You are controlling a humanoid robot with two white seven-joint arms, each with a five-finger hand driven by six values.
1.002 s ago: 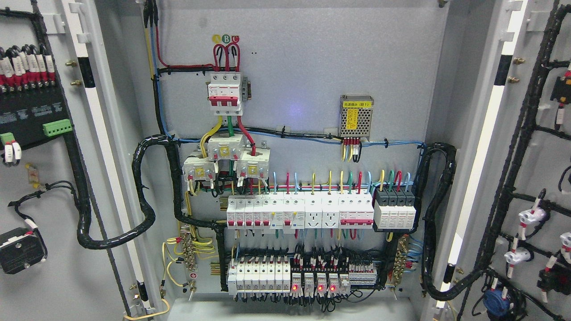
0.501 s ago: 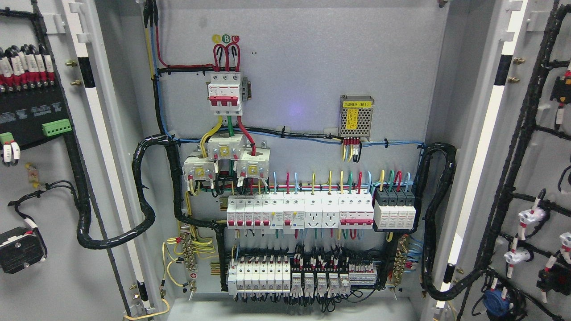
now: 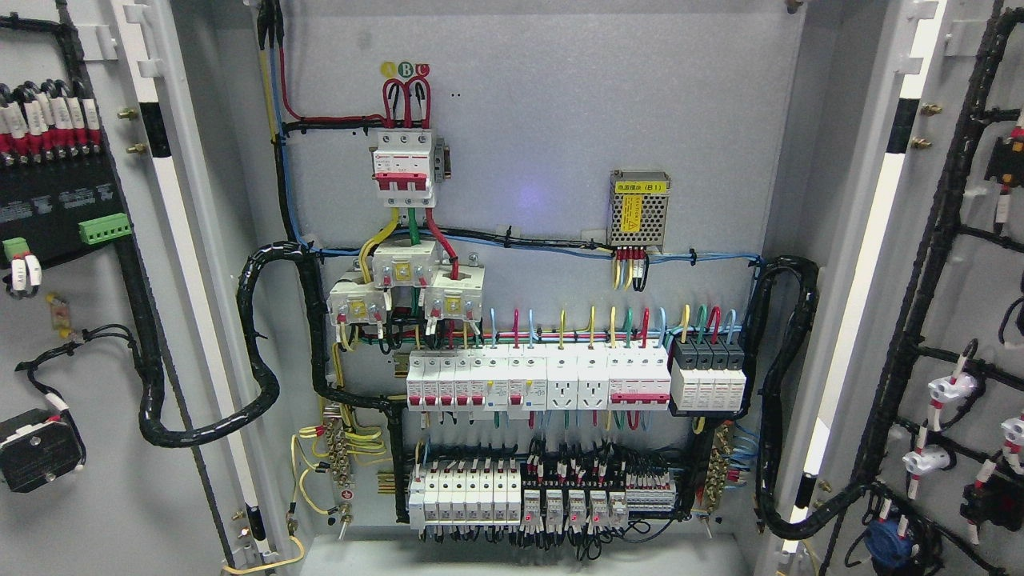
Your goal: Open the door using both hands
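Left door (image 3: pixel 96 496) and right door (image 3: pixel 960 304) (both swung wide) flank the back panel (image 3: pixel 544 128).

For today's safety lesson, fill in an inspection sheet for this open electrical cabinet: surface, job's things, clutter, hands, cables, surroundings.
Surface: grey back panel carries the parts; the upper area is bare.
Job's things: left door and right door both stand swung wide open, with parts mounted on their inner faces.
Clutter: nothing seen.
Hands: nothing seen; neither robot hand is in view.
Cables: thick black bundles loop from each door into the cabinet, left bundle, right bundle; coloured wires rise from the row of white breakers.
Surroundings: small metal mesh box with a yellow label at upper right of the panel.
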